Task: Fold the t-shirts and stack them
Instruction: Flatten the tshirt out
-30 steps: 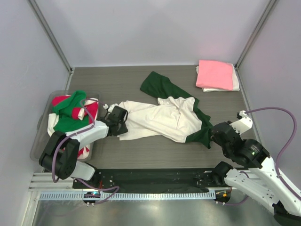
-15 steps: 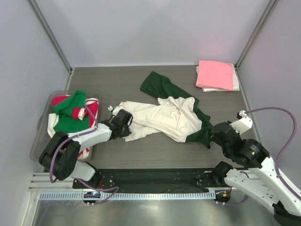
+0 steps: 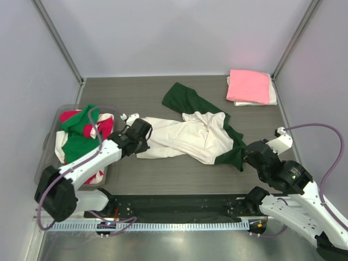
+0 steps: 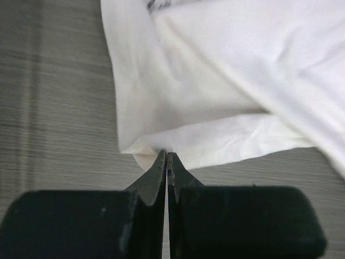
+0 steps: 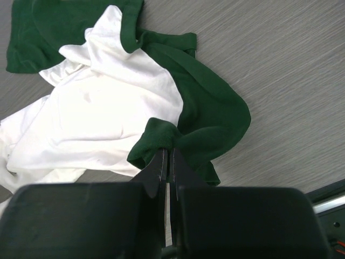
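You have the shirt (image 3: 187, 136) lying crumpled across the middle of the table (image 3: 125, 95). Its body is cream-white, with dark green at the sleeves and lower edge. One green sleeve (image 3: 182, 98) reaches toward the back, and more green bunches at the right end, near your right arm. In the left wrist view the white cloth is folded over itself in soft layers, with a bit of small black lettering (image 4: 159, 4) at the top edge.

Your left gripper (image 4: 167, 162) has its fingers pressed together on the white corner at the shirt's left end. Your right gripper (image 5: 168, 156) is likewise closed, pinching a rolled green fold at the right end.

A folded pink shirt (image 3: 248, 85) lies on a white one (image 3: 273, 95) in the back right corner, well apart. The tub (image 3: 46, 157) on the left holds green, red and white shirts (image 3: 81, 133).
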`<state>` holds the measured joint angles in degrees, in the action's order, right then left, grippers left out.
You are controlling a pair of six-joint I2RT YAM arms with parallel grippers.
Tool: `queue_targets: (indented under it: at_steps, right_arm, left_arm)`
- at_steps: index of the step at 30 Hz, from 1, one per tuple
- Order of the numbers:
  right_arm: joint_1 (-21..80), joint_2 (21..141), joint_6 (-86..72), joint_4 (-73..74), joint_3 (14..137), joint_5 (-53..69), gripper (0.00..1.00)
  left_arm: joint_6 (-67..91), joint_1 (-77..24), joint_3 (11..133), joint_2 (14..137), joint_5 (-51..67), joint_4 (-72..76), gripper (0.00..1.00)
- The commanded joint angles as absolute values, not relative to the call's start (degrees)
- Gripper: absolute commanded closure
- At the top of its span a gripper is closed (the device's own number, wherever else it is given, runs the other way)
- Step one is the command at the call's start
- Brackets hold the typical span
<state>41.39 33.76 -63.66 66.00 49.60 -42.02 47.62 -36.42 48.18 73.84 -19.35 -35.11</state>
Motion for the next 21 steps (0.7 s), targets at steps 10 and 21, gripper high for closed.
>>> queue_targets:
  at_steps: [10, 21]
  right_arm:
    - [41.4, 37.44, -55.65, 64.6, 67.83, -46.67, 0.99]
    - [41.48, 40.52, -28.43, 57.14, 102.9, -50.02, 0.99]
  left_arm:
    - [47.2, -36.65, 64.39, 59.16, -23.99, -54.39, 1.0]
    - [37.54, -36.65, 100.25, 55.81, -30.14, -63.72, 1.0]
